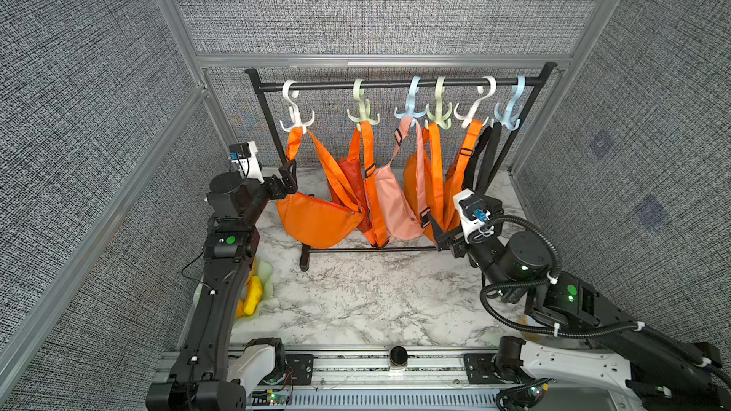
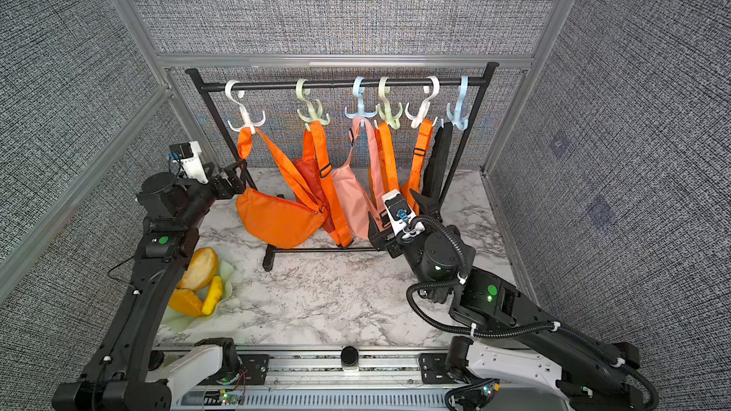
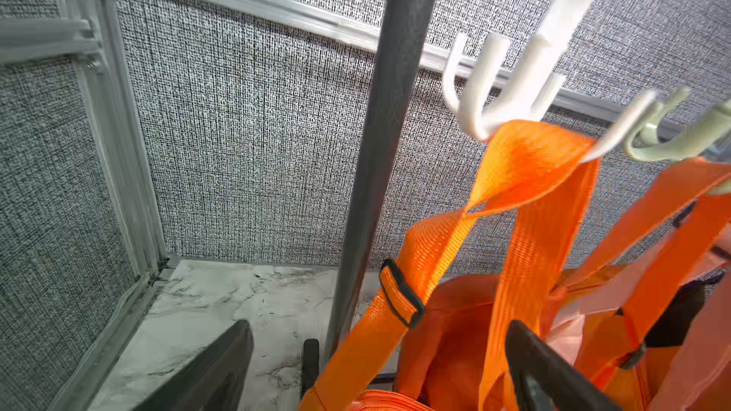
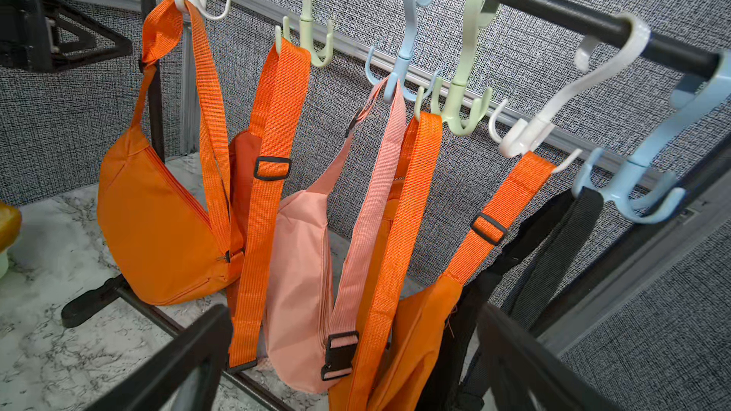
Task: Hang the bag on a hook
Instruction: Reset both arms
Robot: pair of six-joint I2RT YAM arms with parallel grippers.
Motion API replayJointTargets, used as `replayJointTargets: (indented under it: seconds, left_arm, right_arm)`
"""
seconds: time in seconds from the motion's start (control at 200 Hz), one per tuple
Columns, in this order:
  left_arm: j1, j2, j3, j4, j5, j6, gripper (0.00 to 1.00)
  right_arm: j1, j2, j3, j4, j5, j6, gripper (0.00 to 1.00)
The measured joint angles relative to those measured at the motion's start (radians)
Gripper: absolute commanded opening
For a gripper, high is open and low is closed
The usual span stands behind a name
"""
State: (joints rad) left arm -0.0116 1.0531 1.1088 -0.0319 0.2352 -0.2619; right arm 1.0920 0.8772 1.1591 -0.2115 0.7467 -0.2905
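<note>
An orange bag (image 1: 316, 219) (image 2: 277, 221) hangs by its strap (image 3: 526, 160) from the white hook (image 1: 294, 120) (image 3: 506, 85) at the left end of the black rack's bar (image 1: 395, 84). My left gripper (image 1: 286, 179) (image 3: 375, 369) is open just left of the bag. The strap runs down between its wide-apart fingers, and nothing is clamped. My right gripper (image 2: 395, 211) (image 4: 356, 361) is open too, raised in front of the pink bag (image 4: 300, 270) and the orange bags at the rack's right half.
Several more hooks on the bar carry orange bags, a pink one and a black one (image 1: 486, 152). The rack's foot (image 1: 303, 260) stands on the marble table. Yellow and orange toy fruit (image 2: 197, 282) lies in a pale bowl under my left arm.
</note>
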Motion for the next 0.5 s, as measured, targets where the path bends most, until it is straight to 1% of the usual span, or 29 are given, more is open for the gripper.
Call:
replayJointTargets:
  seconds: [0.18,0.265,0.385,0.5]
  left_arm:
    - [-0.003,-0.077,0.010,-0.030,0.000,0.022,0.99]
    - [-0.015,-0.124,0.004,-0.041,0.000,0.028,0.99]
    - [-0.039,-0.187,-0.007,-0.055,-0.011,0.038,0.99]
    - [-0.049,-0.245,-0.038,-0.053,-0.027,0.044,0.99]
  right_arm:
    - [-0.075,0.041,0.121,-0.100,-0.004,0.043,0.99]
    - [-0.105,0.035,0.161,-0.138,-0.008,0.069,0.99]
    - [-0.113,-0.018,0.153,-0.159,-0.011,0.088,0.99]
    - [-0.116,-0.106,0.090,-0.148,0.013,0.101,0.99]
